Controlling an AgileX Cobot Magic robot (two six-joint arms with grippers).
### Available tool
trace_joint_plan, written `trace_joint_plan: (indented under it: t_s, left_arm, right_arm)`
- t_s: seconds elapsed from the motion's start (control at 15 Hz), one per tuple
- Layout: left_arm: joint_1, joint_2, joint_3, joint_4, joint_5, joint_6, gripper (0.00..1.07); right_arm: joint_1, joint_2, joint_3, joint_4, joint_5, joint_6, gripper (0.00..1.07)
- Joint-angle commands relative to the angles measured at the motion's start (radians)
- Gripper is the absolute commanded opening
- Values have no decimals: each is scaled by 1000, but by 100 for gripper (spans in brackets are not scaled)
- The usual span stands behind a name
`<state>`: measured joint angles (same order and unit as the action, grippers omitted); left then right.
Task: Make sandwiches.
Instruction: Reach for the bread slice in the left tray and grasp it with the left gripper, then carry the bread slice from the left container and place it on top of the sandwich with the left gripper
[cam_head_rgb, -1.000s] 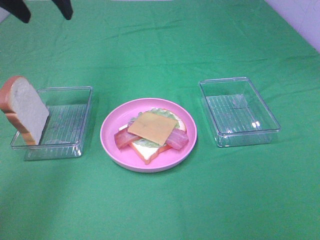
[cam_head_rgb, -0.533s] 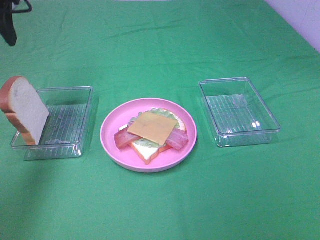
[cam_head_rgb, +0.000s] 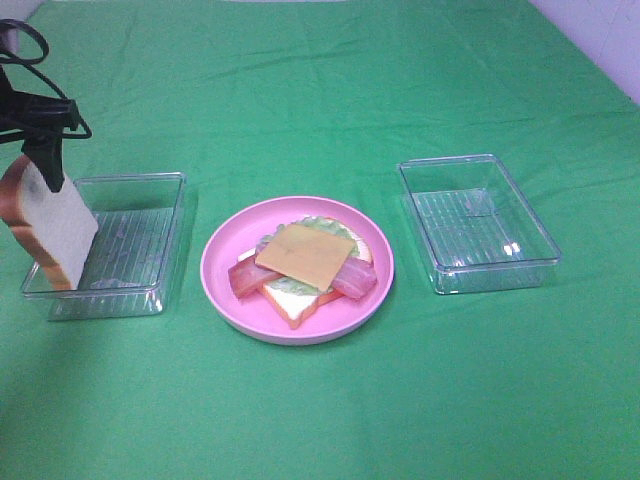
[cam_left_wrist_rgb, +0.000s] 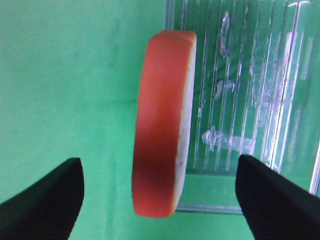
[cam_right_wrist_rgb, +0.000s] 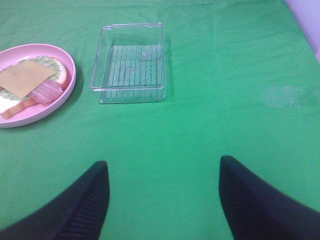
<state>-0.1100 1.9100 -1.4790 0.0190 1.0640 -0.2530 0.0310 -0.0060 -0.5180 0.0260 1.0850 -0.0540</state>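
The partly built sandwich (cam_head_rgb: 303, 262) lies on the round pink plate (cam_head_rgb: 225, 290): a bread slice, lettuce, bacon strips and a cheese slice (cam_head_rgb: 304, 254) on top. It also shows in the right wrist view (cam_right_wrist_rgb: 27, 82). A second bread slice (cam_head_rgb: 58, 228) stands on edge against the left rim of the left clear tray (cam_head_rgb: 150, 205). My left gripper (cam_head_rgb: 45, 170) is right above this slice, open. In the left wrist view the gripper (cam_left_wrist_rgb: 159, 165) straddles the slice (cam_left_wrist_rgb: 162, 125), with a finger on each side and apart from it. My right gripper (cam_right_wrist_rgb: 163, 164) is open and empty over bare cloth.
An empty clear tray (cam_head_rgb: 478, 222) stands to the right of the plate and also shows in the right wrist view (cam_right_wrist_rgb: 130, 62). Green cloth (cam_head_rgb: 330, 420) covers the table. A pale wall edge (cam_head_rgb: 610, 40) shows at the far right.
My left gripper has come down from the top left corner to just above the standing bread slice. Nothing else has moved.
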Motion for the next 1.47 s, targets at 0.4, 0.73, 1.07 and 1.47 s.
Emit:
trace_joint_plan:
  t_s: [0.4,0.73,1.07,1.47]
  left_arm:
    - [2,94,3,-19,-56,-11,60]
    - [2,94,3,-19,-93,-15,0]
    - [-1,59,0,-115,-104,5,0]
    - [-1,-30,0,-583,-186,294,0]
  right_arm:
    - [-8,-7,1,3,-6,-5,60]
    - [-8,-7,1,3,-6,-5,60]
    - [-8,-7,1,3,-6,-5,60]
    - [-8,-7,1,3,-6,-5,60]
